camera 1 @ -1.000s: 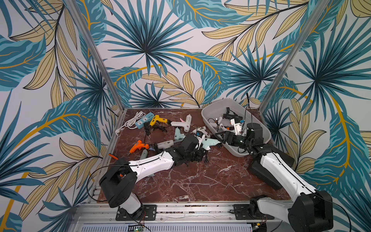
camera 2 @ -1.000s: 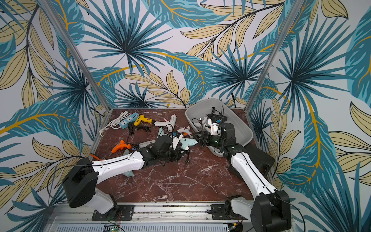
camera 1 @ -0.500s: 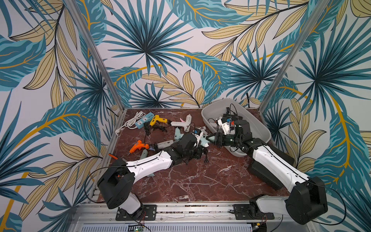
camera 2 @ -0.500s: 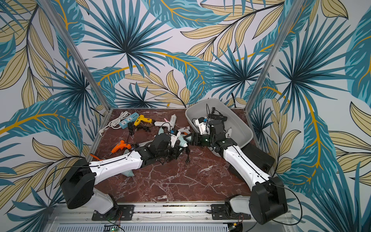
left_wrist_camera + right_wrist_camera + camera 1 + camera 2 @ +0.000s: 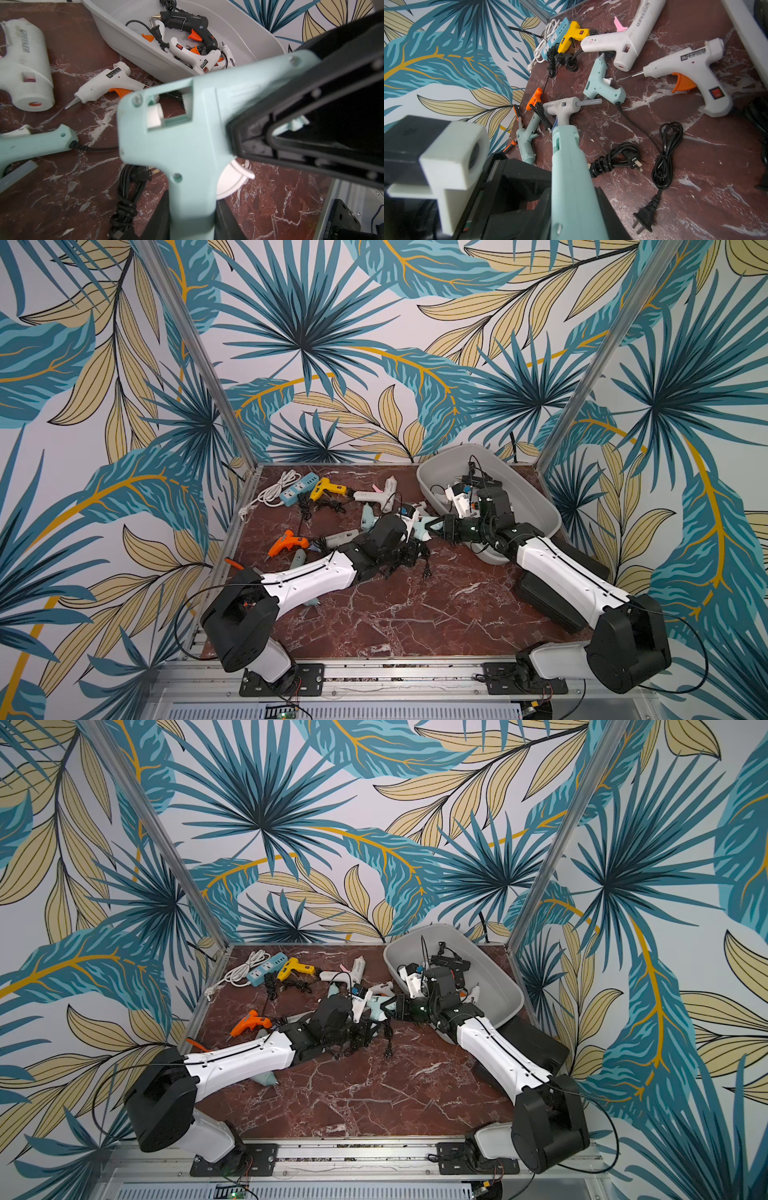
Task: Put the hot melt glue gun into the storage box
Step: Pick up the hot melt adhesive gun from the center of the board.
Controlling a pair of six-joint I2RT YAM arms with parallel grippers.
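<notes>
Closing on the mint glue gun (image 5: 187, 135), your right gripper (image 5: 575, 214) is just doing what the handover needs. A second ago it gaped over the storage box (image 5: 524, 484). Since then it has swung out past the box's near wall toward the middle of the table (image 5: 395, 614) and is closing on the gun's barrel end. Your left gripper (image 5: 191, 226) is clenched on the handle as before. So both arms are now at the same gun, held clear of the table, beside the box and not yet in it. To my eye the pass is nearly ready: the left jaws must let go before the right arm can carry the gun back.

Look at the poses. Your left arm lies stretched low across the table, with the handle pointing down into its fingers and the barrel running toward the right gripper. Your right forearm reaches over the box's near end, wrist bent inward. Mind the bundled black cord (image 5: 128, 187) under the gun: I cannot tell whether it belongs to this gun, and it may drag
</notes>
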